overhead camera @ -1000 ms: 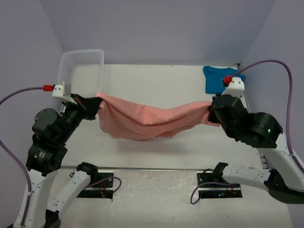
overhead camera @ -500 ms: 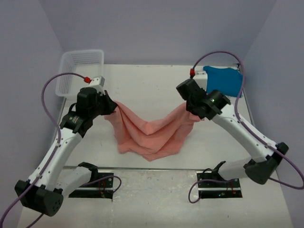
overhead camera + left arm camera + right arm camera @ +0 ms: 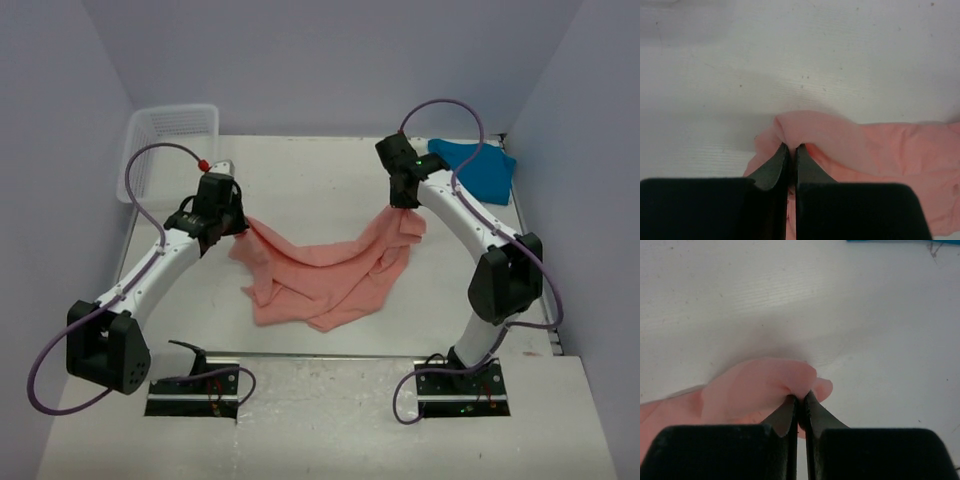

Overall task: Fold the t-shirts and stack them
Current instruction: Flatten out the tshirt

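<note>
Both arms reach out over the white surface [image 3: 320,170] with the salmon-pink cloth t-shirt [image 3: 320,280] strung between them. The left arm's fingers [image 3: 771,167] are pressed together on a pinched fold at the shirt's left edge. The right arm's fingers [image 3: 782,416] are closed just as tightly on a bunched bit of its right edge. Gripping it at two points set well apart looks like a way to draw the cloth open, so it can be laid flat before any fold is made. For now the middle sags and lies rumpled on the surface, between the arms and a little nearer their bases, so the spreading seems only partly done.

The teal-blue cloth t-shirt [image 3: 475,170] lies at the far right corner, apart from the pink one, perhaps parked there as the spot for the stack. I cannot tell how neatly it is folded. A white plastic mesh basket [image 3: 165,135] stands at the far left corner, touched by neither arm.
</note>
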`<state>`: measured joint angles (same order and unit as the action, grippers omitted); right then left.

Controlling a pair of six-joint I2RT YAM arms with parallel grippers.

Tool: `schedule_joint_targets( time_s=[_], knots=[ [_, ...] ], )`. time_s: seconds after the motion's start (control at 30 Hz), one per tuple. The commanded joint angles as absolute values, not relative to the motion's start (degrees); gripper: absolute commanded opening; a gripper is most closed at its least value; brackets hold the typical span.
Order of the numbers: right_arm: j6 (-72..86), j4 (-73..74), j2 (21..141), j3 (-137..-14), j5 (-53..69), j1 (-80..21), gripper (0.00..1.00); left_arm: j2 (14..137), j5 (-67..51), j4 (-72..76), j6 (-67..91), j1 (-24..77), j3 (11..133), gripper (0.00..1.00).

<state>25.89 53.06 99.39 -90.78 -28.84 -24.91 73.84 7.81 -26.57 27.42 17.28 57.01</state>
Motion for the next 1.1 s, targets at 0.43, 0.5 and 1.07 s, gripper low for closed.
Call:
schedule_joint_targets(
  time_s=[0.43,0.5,1.07],
  knots=[
    [20.2,52.8,112.7,-106.8,-15.5,-22.2,0.34,83.1,18.3,-26.1,26.6,16.9,63.9,0.70],
    [20.0,52.1,113.0,-107.0,-15.0,-21.9,0.71,82.2,18.6,-26.7,26.3,17.0,63.9,0.77],
    [27.9,48.8,110.7,-101.3,-5.1,-11.6,0.84,69.2,12.4,-30.2,22.5,20.0,64.9,0.74]
  ],
)
